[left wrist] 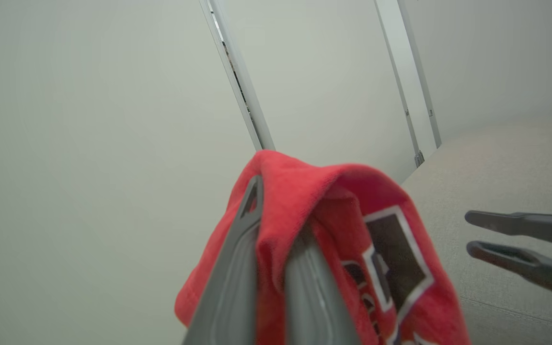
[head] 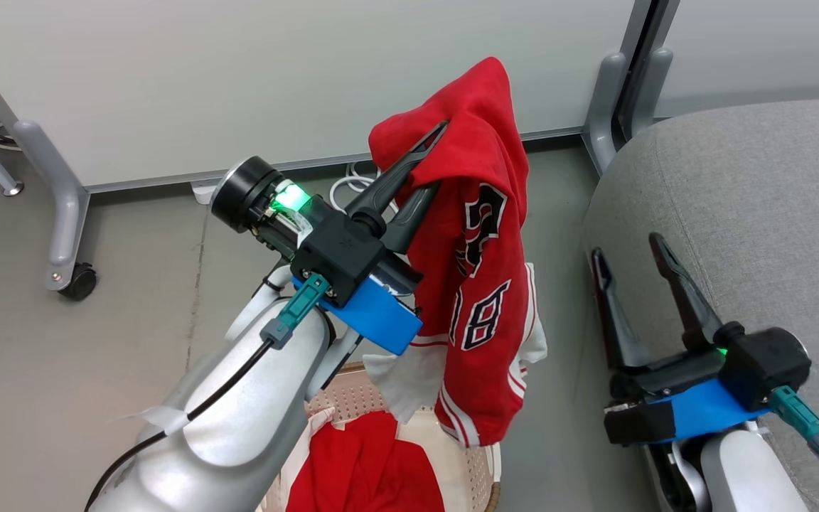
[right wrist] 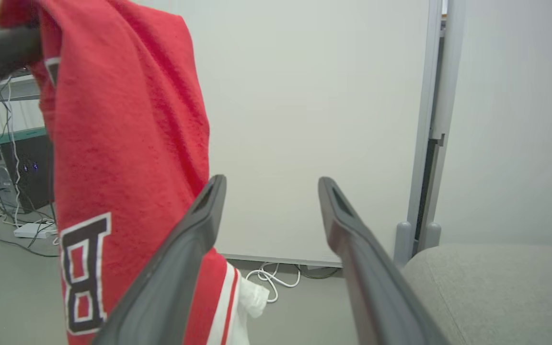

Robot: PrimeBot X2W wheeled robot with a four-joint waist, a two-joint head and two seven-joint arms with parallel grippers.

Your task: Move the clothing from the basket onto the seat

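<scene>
The red jersey (head: 484,284) is hanging in the air from the left gripper (head: 441,156), whose fingers are clamping a fold near its top. Its striped hem is dangling over the basket (head: 480,469). A second red garment (head: 374,462) is lying inside the basket. The seat (head: 751,199) is sitting just right of the jersey. The right gripper (head: 627,245) is hovering at the seat's edge, fingers spread, holding nothing.
</scene>
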